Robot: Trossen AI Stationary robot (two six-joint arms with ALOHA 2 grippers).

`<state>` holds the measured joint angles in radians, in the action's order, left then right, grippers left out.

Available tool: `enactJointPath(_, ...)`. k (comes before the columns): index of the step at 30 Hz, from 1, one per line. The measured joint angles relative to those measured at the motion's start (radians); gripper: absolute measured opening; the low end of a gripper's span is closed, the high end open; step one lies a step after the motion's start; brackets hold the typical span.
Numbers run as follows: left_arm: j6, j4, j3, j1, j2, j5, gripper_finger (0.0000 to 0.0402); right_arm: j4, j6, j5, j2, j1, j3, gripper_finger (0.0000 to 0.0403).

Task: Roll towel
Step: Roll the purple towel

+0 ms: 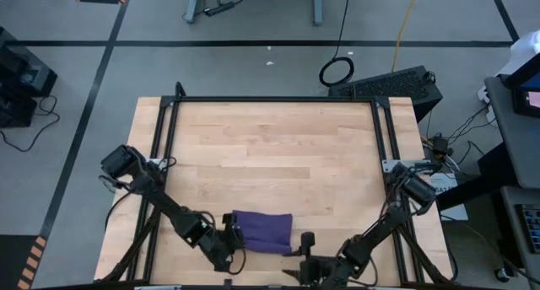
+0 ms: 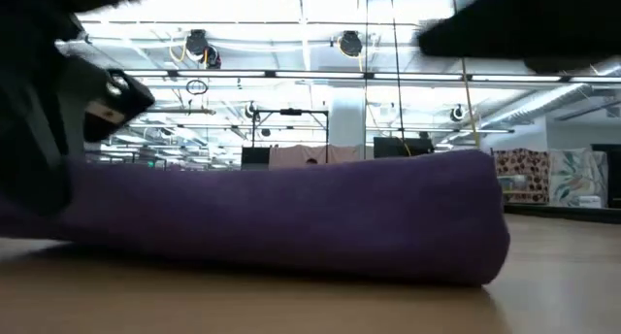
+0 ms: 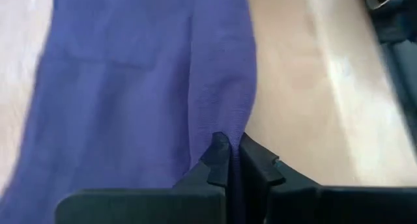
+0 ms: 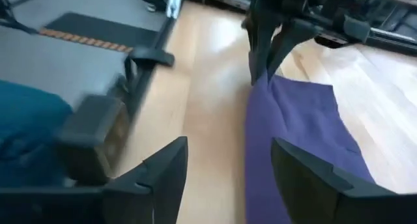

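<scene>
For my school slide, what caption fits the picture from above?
Left gripper pinches the purple towel's edge; right gripper waits open beside it.

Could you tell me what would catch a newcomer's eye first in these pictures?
The purple towel, folded into a thick band, lies near the front edge of the wooden table. The left gripper is shut on the towel's left end, pinching a fold of cloth. The right gripper is open just off the towel's right end, not touching it.

Two dark jointed arms with black cabling, angular end effectors.
</scene>
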<state>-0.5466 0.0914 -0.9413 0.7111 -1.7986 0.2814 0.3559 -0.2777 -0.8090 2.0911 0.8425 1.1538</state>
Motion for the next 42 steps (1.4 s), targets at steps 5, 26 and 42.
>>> enactJointPath(5,-0.051,0.076,0.0,-0.048,0.0,-0.075,0.0017,0.104,0.012,-0.066,0.107,-0.027,-0.001,0.0216)
enactJointPath(26,-0.051,0.083,-0.001,-0.072,0.0,-0.124,0.0017,0.096,0.012,0.028,0.15,-0.118,0.001,0.0232)
enactJointPath(42,-0.05,0.082,-0.001,-0.04,0.0,-0.094,0.0076,-0.021,-0.321,0.053,0.149,-0.153,0.004,0.0118)
